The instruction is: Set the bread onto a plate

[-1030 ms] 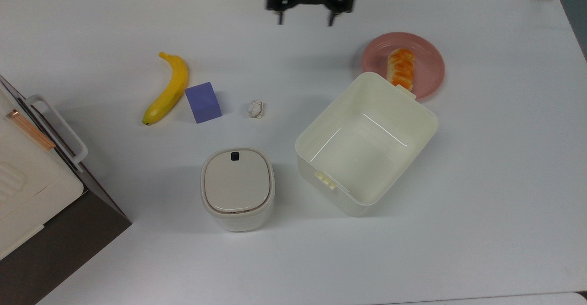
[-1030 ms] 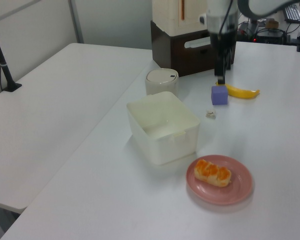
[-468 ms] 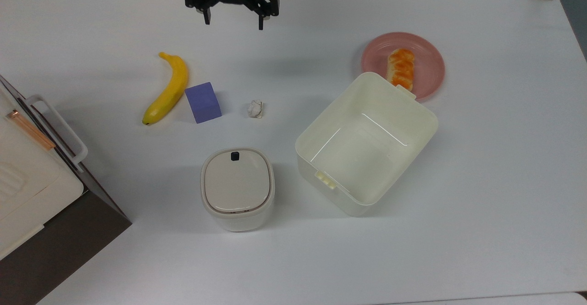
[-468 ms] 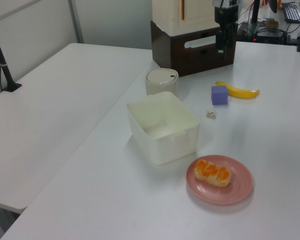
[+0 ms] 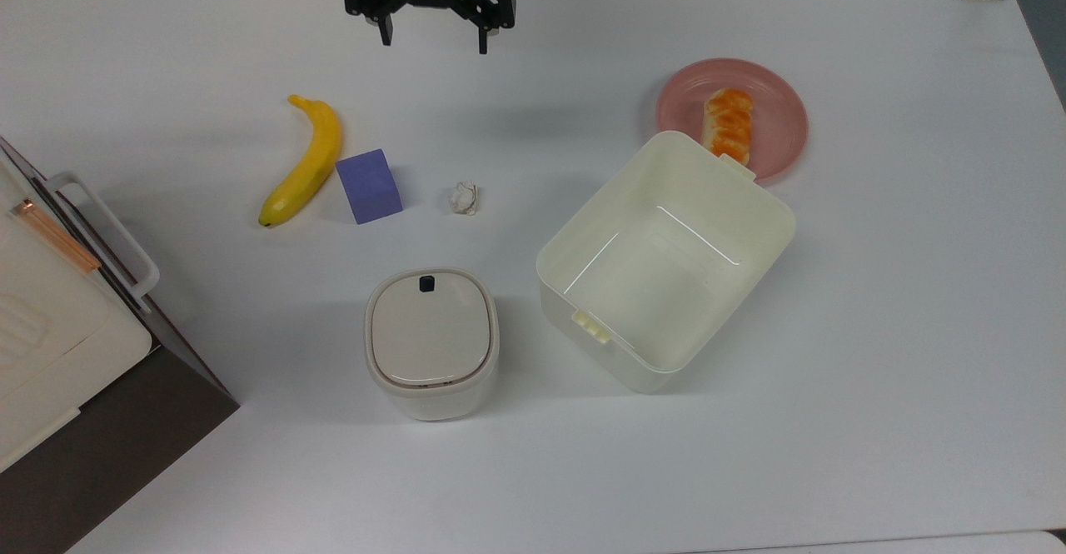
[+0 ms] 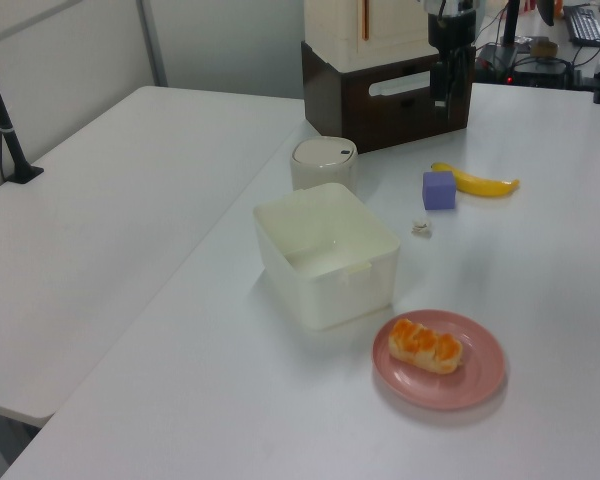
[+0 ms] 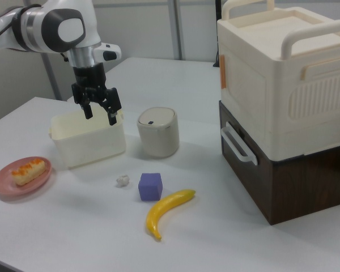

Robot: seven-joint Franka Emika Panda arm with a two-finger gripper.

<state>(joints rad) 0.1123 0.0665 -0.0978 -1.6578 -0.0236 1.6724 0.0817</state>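
I take the cream tub (image 5: pixel 666 258) as my landmark. The bread (image 5: pixel 729 125) lies on the pink plate (image 5: pixel 779 112), which sits just behind the tub's far corner in the top view; in the left view the loaf (image 6: pixel 425 345) rests flat on the plate (image 6: pixel 480 375) in front of the tub (image 6: pixel 325 255), with nothing touching it.

What has just changed is the arm. A second ago the gripper hung closer to the plate side; it has since swung across to the top view's left and has barely shifted in the last half second. The gripper (image 5: pixel 433 42) now hangs high over the worktop (image 5: pixel 874 329), well apart from the tub and farther still from the plate. Its jaws stand apart and carry nothing, which the right view confirms (image 7: pixel 99 113).

The bread itself has not moved throughout. I judge the placing done and the arm simply retreating. The banana (image 5: pixel 308 162), the purple cube (image 5: pixel 369 186), the crumpled scrap (image 5: pixel 463 197) and the lidded bin (image 5: pixel 431 341) lie untouched on the tub's left in the top view.
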